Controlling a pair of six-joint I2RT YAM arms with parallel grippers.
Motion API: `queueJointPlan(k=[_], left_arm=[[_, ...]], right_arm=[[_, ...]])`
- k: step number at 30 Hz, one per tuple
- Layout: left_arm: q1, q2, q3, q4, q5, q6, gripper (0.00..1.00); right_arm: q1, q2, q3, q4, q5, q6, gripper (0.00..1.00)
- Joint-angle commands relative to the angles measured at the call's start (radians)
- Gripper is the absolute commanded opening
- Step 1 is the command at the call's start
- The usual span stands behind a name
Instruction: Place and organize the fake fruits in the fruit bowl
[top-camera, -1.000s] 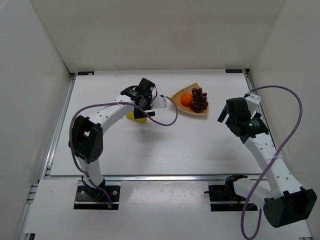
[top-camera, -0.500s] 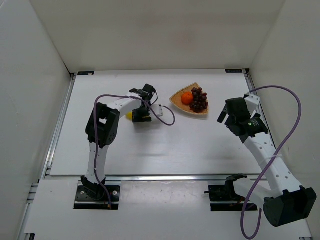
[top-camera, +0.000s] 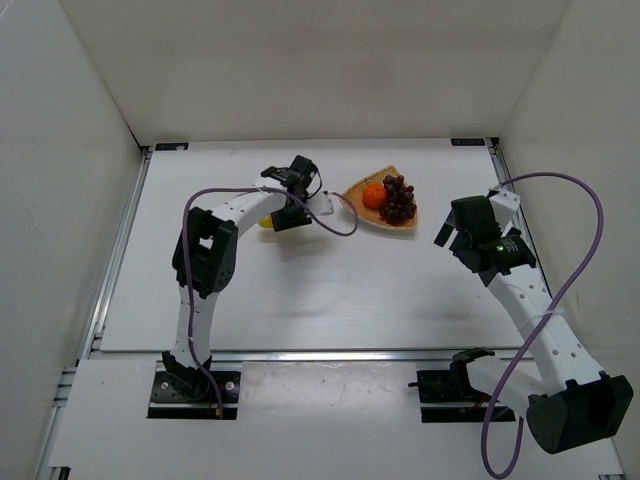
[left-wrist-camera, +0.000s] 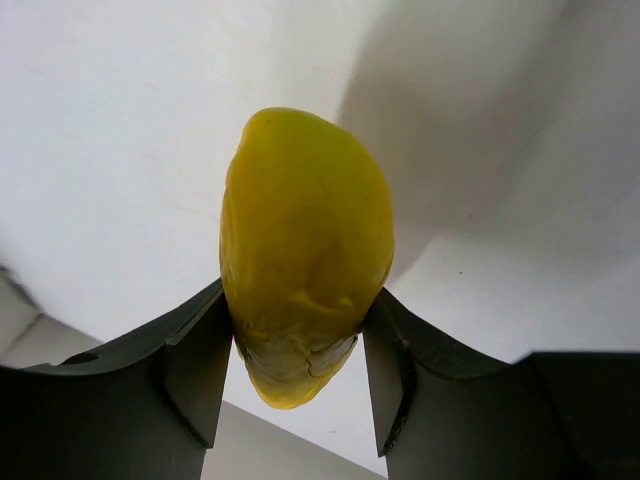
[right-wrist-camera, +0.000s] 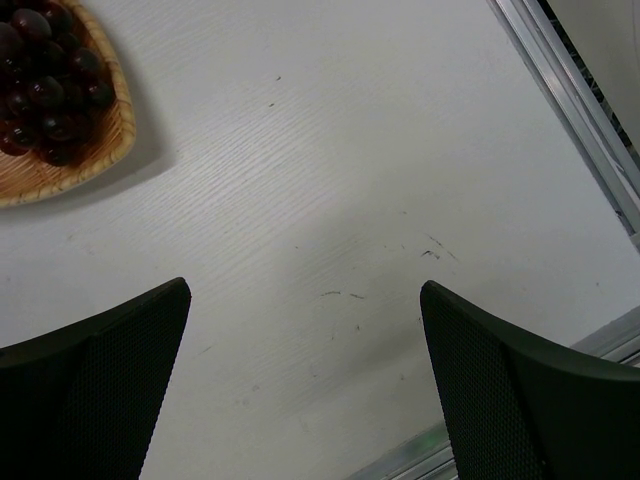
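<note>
The lemon (left-wrist-camera: 305, 250) is pinched between the two dark fingers of the left claw (left-wrist-camera: 295, 340), one pad on each flank, its yellow skin creased and scuffed at the near end. From above it shows only as a yellow sliver beside the wrist, out on the desk (top-camera: 330, 290) to the left of the fruit bowl (top-camera: 352, 197) and not in it. Whether it touches the surface, I can't tell.

Over in the bowl, the orange (top-camera: 373, 197) sits left and the grape bunch (top-camera: 398, 200) right, pressed together; the bowl's woven wall curves around the grapes.

The right claw (right-wrist-camera: 305, 330) hangs wide open, gripping nothing, over bare desk to the right of the bowl, well apart from it.

The desk is white with a fine wood grain and a few faint dark scuff marks (right-wrist-camera: 340, 294). A metal rail (right-wrist-camera: 570, 100) runs along its right edge. Plain white walls (top-camera: 320, 70) box it in on three sides, and a purple cable (top-camera: 575, 270) loops off each arm.
</note>
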Motion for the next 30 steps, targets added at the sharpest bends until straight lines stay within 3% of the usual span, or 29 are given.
queueJointPlan(k=[1,6,8,10,22,24,25,28,30], left_arm=[[-0.096,-0.118,0.164,0.034,0.011,-0.055,0.14],[-0.191,-0.014,0.411,0.121,-0.008,-0.076,0.17],[-0.221,0.089,0.568,0.130,0.003,-0.087,0.17],[-0.239,0.162,0.631,0.130,0.012,-0.087,0.17],[-0.311,0.276,0.639,0.212,0.031,-0.032,0.21],[-0.320,0.288,0.639,0.212,0.021,-0.032,0.29],[-0.320,0.288,0.629,0.221,0.021,-0.032,0.40],[-0.320,0.299,0.629,0.221,0.012,-0.032,0.57],[-0.320,0.299,0.629,0.221,0.003,-0.044,0.79]], right_arm=[[-0.004,-0.003,-0.012,-0.005,0.004,0.032,1.00],[-0.004,-0.003,-0.021,0.004,0.004,0.043,1.00],[-0.004,-0.003,-0.041,0.004,0.004,0.043,1.00],[-0.004,-0.029,-0.055,-0.005,0.030,0.043,1.00],[-0.004,-0.124,-0.112,-0.045,0.128,0.025,1.00],[-0.004,-0.135,-0.112,-0.055,0.144,0.039,1.00],[-0.004,-0.145,-0.112,-0.055,0.144,0.039,1.00],[-0.004,-0.146,-0.112,-0.055,0.154,0.039,1.00],[-0.004,-0.146,-0.112,-0.055,0.155,0.039,1.00]])
